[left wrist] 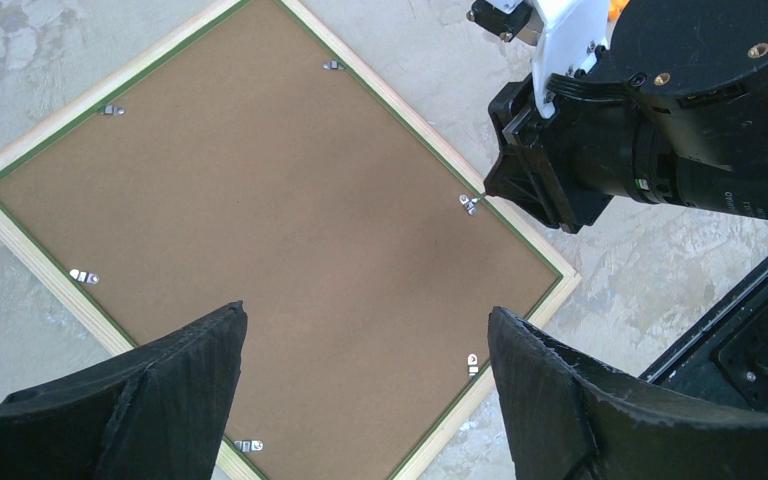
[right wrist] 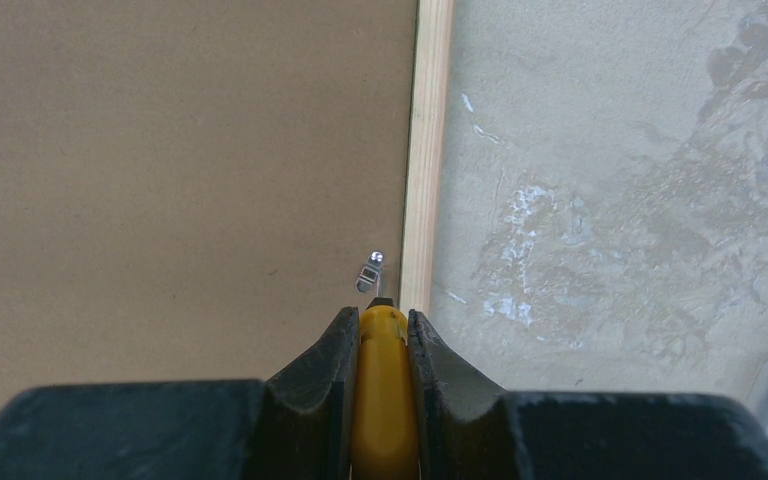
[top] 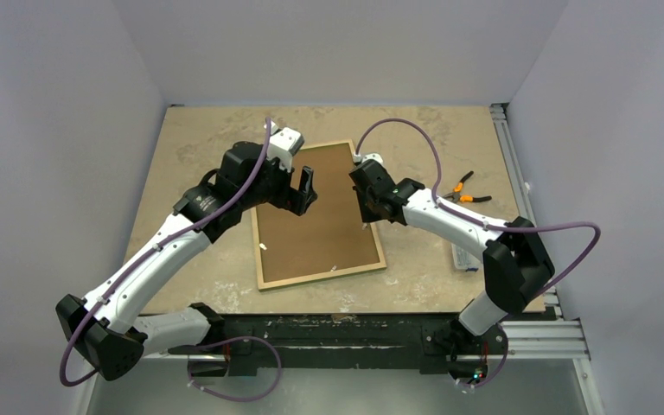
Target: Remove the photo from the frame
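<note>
The frame (top: 320,279) lies face down on the table with its light wood back edge up. The brown fibreboard back of the photo (top: 320,225) fills it, held by several small metal clips. My left gripper (top: 296,195) hovers open above the frame's upper left part. In the left wrist view its fingers stand wide apart over the board (left wrist: 290,220), left gripper (left wrist: 365,310) holding nothing. My right gripper (right wrist: 382,318) is shut on a yellow-handled tool (right wrist: 384,400). The tool's tip sits at a clip (right wrist: 370,270) beside the frame's right rail (right wrist: 425,150).
Orange-handled pliers (top: 465,192) lie on the table right of the frame. A small clear plastic box (top: 465,258) sits near the right edge by the metal rail. The right arm's wrist (left wrist: 660,120) is close to my left gripper.
</note>
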Available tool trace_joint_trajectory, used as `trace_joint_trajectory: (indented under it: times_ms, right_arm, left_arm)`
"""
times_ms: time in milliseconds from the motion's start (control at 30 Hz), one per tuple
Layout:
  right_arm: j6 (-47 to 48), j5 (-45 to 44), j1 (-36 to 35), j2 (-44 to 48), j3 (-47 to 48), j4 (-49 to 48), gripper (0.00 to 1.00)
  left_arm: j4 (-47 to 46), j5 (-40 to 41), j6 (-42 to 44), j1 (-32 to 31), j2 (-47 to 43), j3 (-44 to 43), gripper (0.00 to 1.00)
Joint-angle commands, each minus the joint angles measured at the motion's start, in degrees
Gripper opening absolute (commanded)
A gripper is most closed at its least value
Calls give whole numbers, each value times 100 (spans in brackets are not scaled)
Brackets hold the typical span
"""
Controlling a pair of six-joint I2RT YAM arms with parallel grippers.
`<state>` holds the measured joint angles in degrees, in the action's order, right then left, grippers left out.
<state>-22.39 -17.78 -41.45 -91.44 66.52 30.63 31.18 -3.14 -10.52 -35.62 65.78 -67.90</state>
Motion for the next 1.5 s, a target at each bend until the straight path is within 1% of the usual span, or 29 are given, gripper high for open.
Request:
trace_joint_trajectory:
  times_ms: [0, 233, 467, 600, 700, 767, 900, 967, 1033, 1133, 1200, 1300, 1467]
  right_arm:
    - [-150, 268, -12, 119, 76, -265, 0]
    - [-160, 294, -11, 115, 144, -264, 0]
    - [-173, 148, -12, 553, 124, -46, 0]
    - [-161, -117, -10, 1014, -168, 60, 0]
    - [-282, -226, -10, 1530, -597, 79, 0]
    - [-372, -284, -12, 1870, -877, 81, 0]
    - [-610, -367, -12, 2576, -1430, 101, 0]
    - [-735, -333, -12, 2951, -1661, 69, 0]
    - [-833, -315, -12, 3346, -1842, 45, 0]
    - [-921, -309, -12, 3934, -2092, -22, 0]
    - [-966, -188, -11, 4318, -2220, -83, 0]
    - [-977, 160, -7, 4575, -2415, -204, 0]
    - [-1022, 357, -12, 4586, -2674, -254, 0]
  left_arm:
    - [-87, -82, -73, 43, -15, -123, 88]
    - [-85, -86, -73, 43, -14, -119, 88]
    - [-118, -147, -122, 46, 42, -110, 88]
    - [-169, -214, -175, 40, 227, -79, 88]
    - [-250, -360, -237, 42, 452, -19, 88]
    - [-328, -565, -284, 45, 697, 20, 87]
    - [-431, -1262, -335, 4, 1296, 31, 85]
    - [-423, -1343, -390, -87, 1573, 38, 85]
    - [-365, -1146, -378, -297, 1754, 68, 85]
    - [-181, -532, -358, -804, 1963, 123, 85]
    - [-167, -350, -542, -1034, 2019, 314, 85]
    - [-306, -174, -963, -1142, 1869, 812, 85]
    - [-362, 107, -1437, -1162, 1411, 1424, 84]
